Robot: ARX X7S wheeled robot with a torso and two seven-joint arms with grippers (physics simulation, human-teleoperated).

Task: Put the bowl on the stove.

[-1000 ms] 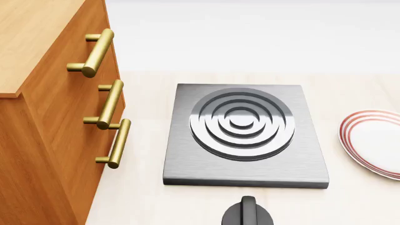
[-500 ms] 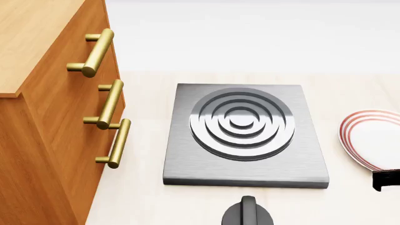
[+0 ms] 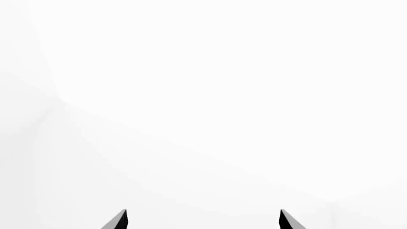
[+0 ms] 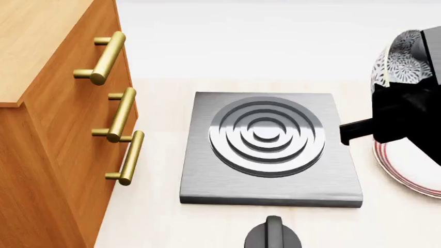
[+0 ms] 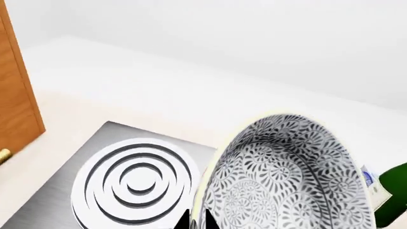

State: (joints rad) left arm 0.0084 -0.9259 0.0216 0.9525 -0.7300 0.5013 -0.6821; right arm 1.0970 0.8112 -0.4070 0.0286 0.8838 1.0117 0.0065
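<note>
Head view: right claw [image 4: 406, 111] carries bowl [image 4: 399, 64] beside stove [image 4: 271, 147].

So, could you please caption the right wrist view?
Right end effector carrying the patterned bowl beside the stove.

Right gripper [image 5: 196, 222] seen closed on the rim of the bowl [image 5: 286, 176], right arm [image 4: 406, 116] raised at the right edge of head view, left gripper [image 3: 202, 220] fingertips held apart, nothing between them
</note>
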